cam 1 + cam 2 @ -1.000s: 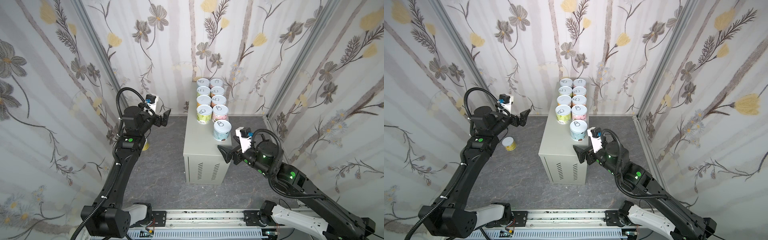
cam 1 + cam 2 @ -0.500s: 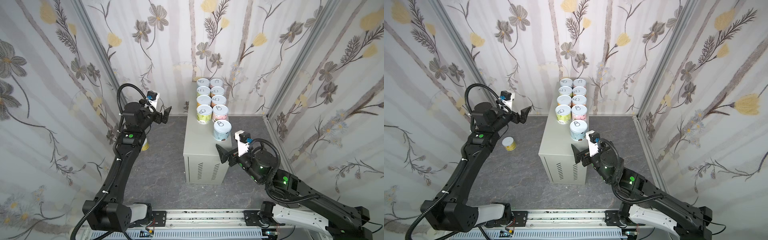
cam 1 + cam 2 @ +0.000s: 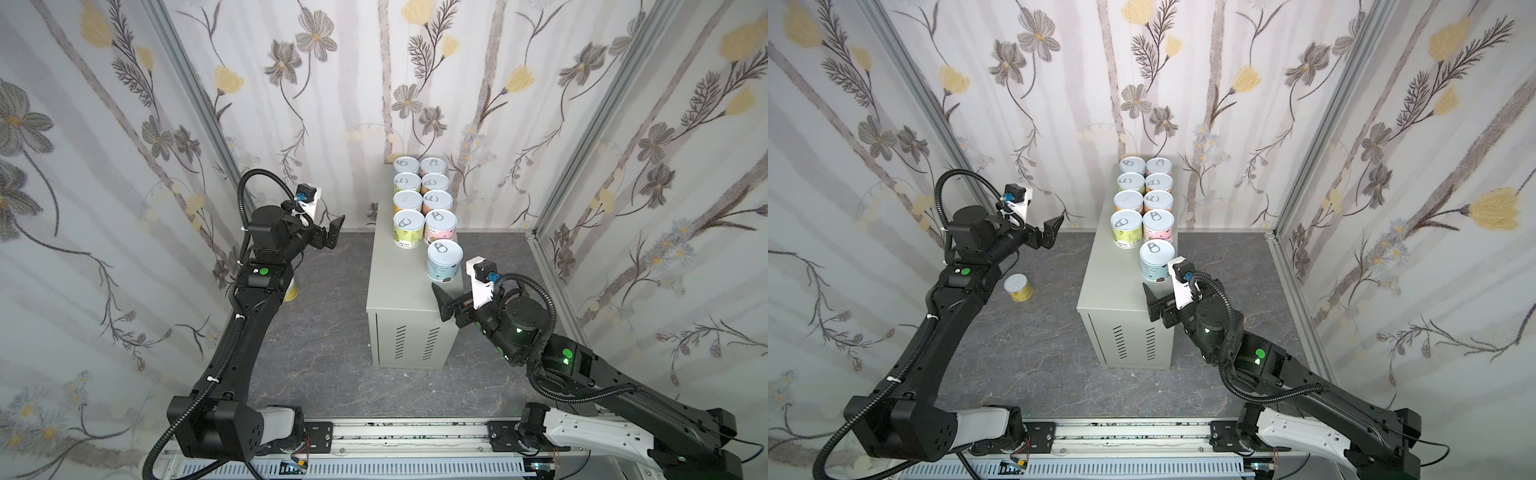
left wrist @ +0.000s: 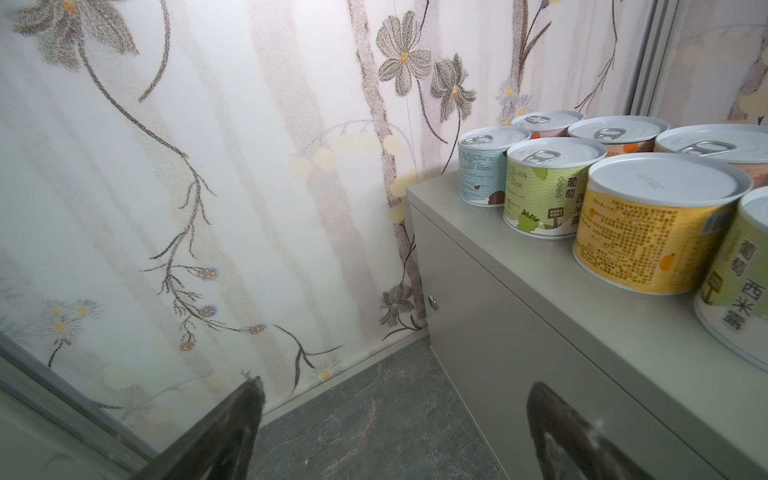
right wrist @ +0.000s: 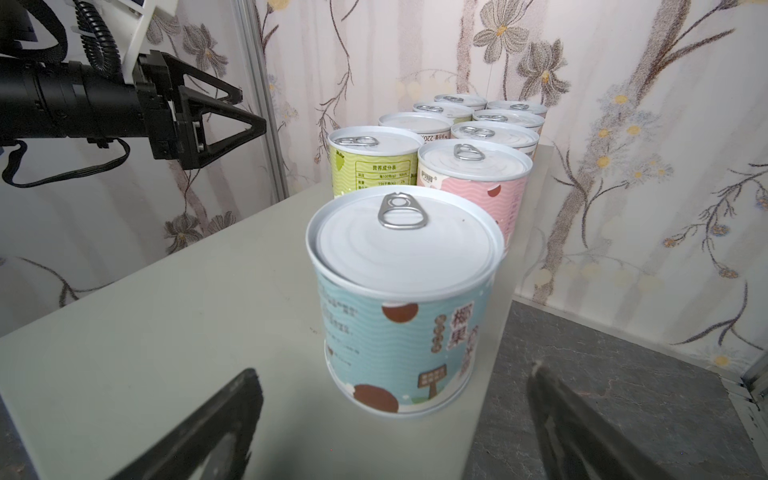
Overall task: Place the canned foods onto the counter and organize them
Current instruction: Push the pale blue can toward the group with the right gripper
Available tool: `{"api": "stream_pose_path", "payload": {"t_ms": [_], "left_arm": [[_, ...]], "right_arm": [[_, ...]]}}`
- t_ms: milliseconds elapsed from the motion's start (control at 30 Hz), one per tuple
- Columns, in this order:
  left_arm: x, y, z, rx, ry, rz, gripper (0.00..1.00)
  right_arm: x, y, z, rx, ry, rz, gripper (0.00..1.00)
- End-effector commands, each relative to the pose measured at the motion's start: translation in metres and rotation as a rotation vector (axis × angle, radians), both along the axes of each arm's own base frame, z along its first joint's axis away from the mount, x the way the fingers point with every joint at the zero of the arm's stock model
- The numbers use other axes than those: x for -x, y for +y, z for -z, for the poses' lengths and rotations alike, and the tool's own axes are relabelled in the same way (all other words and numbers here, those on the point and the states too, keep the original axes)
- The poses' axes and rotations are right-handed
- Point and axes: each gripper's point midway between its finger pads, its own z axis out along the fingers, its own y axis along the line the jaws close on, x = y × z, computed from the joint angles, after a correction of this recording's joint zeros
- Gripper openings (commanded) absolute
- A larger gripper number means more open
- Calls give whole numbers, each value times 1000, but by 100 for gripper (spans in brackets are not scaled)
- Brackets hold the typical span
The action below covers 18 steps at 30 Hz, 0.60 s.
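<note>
**Ninth tin set down, right arm still near it, one tin left on the floor**

The pale blue tin (image 3: 444, 261) is seen standing upright on the counter (image 3: 395, 286), near its right edge and just in front of the pink tin (image 3: 440, 226). That pink tin closes a two-column block of eight tins (image 3: 436, 202) ranged toward the wall.

Compared with a second ago, the right gripper (image 3: 442, 305) is found barely moved, still near the tin at the counter's front right corner. It is apart from the tin, its jaws are spread wide, and nothing is held between them. In the right wrist view a clear gap is shown between the tin and both fingers.

The left gripper (image 3: 332, 232) is likewise held fully spread and empty, in the air to the left of the counter. Over the same second it is shifted slightly toward the counter.

The placing of this tin is not yet judged complete. One yellow tin (image 3: 1018, 287) is left on the floor (image 3: 1038, 332), close beneath the left arm. The bare spot beside the pale blue tin, in front of the green tin (image 3: 409, 226), is judged to be the slot that remains to be filled.
</note>
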Motion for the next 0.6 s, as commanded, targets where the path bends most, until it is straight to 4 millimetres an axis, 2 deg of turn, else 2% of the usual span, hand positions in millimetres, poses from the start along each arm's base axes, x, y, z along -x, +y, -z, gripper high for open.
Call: {"api": "stream_pose_path", "payload": {"t_ms": [0, 167, 567], "left_arm": [[0, -2, -5, 18, -27, 16, 100], [1, -2, -4, 15, -29, 12, 100], [-1, -1, -1, 1, -25, 8, 100]], "right_arm": [[-2, 1, -14, -9, -29, 2, 99], [-8, -2, -21, -31, -28, -1, 98], [-19, 6, -16, -47, -7, -29, 92]]}}
